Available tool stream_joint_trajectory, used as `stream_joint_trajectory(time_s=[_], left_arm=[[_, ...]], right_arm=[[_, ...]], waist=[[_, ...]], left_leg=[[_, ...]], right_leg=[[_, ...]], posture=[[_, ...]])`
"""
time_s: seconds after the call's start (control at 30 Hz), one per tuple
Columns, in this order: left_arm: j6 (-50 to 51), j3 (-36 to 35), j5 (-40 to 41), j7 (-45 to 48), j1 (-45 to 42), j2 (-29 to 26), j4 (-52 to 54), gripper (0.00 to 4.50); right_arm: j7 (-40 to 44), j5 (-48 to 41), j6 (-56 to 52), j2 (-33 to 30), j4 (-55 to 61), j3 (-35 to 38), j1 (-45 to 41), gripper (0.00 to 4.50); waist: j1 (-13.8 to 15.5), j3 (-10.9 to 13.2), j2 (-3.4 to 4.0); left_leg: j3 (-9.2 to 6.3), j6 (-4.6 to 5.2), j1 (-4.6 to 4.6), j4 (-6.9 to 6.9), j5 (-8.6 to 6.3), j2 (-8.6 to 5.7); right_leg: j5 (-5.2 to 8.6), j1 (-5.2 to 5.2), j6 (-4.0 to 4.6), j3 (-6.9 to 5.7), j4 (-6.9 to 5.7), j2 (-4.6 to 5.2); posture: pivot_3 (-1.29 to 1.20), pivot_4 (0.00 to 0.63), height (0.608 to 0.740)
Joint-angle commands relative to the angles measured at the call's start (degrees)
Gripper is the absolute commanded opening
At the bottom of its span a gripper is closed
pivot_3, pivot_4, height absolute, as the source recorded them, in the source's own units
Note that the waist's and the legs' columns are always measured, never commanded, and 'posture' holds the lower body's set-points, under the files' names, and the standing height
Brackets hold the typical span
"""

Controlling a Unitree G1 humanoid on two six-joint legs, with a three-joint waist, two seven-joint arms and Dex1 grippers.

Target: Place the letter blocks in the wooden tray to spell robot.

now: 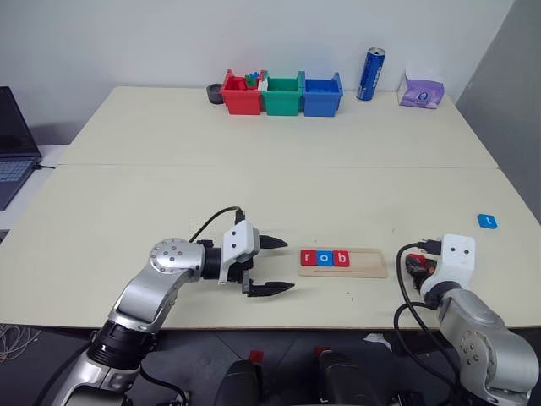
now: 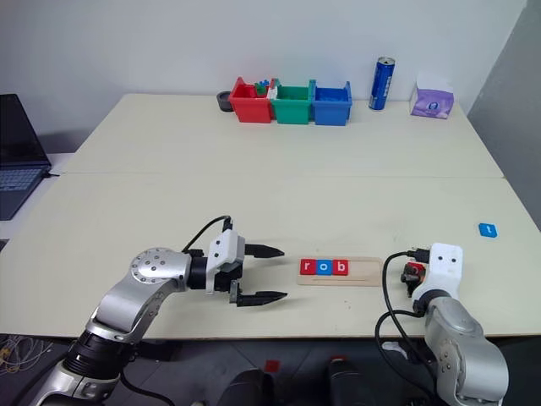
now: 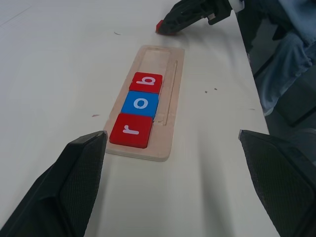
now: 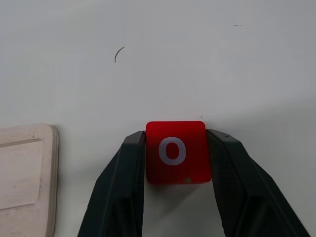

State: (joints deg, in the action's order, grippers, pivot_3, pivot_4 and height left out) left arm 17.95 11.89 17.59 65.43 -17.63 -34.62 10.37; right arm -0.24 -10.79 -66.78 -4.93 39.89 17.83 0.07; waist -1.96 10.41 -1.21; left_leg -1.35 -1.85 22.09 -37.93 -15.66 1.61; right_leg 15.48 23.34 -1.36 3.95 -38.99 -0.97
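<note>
Right gripper point(image 4: 173, 163) pinches a red "o" block point(image 4: 176, 150) between its fingers, just off the wooden tray's point(image 1: 365, 262) three-o'clock end.

Tray holds red "r" point(image 1: 308, 258), blue "o" point(image 1: 324, 258), red "b" point(image 1: 341, 258). Left gripper point(image 1: 272, 265), jaws wide apart and empty, sits at its nine o'clock. Another blue block point(image 1: 486, 221), letter "t", lies around two o'clock.

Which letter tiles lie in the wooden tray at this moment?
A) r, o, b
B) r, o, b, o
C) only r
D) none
A: the wooden tray holds a red r, a blue o and a red b; its other end is bare.
</note>
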Motion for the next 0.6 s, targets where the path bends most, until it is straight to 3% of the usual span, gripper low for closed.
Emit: stream_joint_trajectory(time_s=[0.03, 0.2, 0.33, 0.43, 0.6], left_arm=[[-0.19, -0.24, 0.22, -0.62, -0.99, 0.13, 1.58, 4.50], [0.19, -0.21, 0.40, -1.27, -1.16, 0.19, 2.07, 4.50], [0.40, -0.49, 0.60, -1.37, -1.03, -0.15, 2.38, 4.50], [0.51, -0.57, 0.59, -1.55, -1.01, -0.15, 2.45, 4.50], [0.91, -0.27, 0.59, -2.03, -1.24, 0.30, 2.62, 4.50]], right_arm=[[-0.74, -0.33, 2.09, 1.70, 0.08, 0.47, -0.35, 2.83], [-1.61, 0.84, 4.48, 1.91, 0.16, 0.00, -1.05, 4.49], [-3.30, 2.65, 7.82, 0.82, 2.95, -1.51, -2.65, 4.49], [-0.57, 4.24, 17.93, -3.28, 3.56, -2.99, -4.72, 4.49], [14.34, -2.01, 22.57, -15.35, -4.12, -0.86, -4.87, 4.49]], waist=[[-0.01, 0.00, 0.00], [-0.03, 0.00, 0.00], [-0.05, 0.00, 0.00], [-0.07, 0.01, 0.01], [-0.06, 0.02, -0.02]], left_leg=[[0.00, 0.00, 0.00, 0.00, 0.00, 0.00], [0.01, 0.00, 0.01, 0.00, 0.00, 0.01], [0.01, 0.00, 0.01, 0.00, 0.00, 0.00], [0.02, 0.00, 0.02, 0.01, 0.00, -0.01], [0.06, 0.01, 0.03, 0.01, 0.00, -0.05]], right_leg=[[0.00, 0.00, 0.00, 0.00, 0.00, -0.01], [0.00, 0.00, 0.00, 0.01, 0.01, 0.03], [0.00, 0.01, 0.00, 0.02, 0.01, 0.03], [0.00, 0.01, 0.00, 0.01, 0.01, 0.03], [0.01, 0.00, -0.01, -0.07, 0.07, 0.03]], posture=[[0.00, 0.150, 0.740], [0.00, 0.150, 0.740], [0.00, 0.150, 0.740], [0.00, 0.150, 0.740], [0.00, 0.150, 0.740]])
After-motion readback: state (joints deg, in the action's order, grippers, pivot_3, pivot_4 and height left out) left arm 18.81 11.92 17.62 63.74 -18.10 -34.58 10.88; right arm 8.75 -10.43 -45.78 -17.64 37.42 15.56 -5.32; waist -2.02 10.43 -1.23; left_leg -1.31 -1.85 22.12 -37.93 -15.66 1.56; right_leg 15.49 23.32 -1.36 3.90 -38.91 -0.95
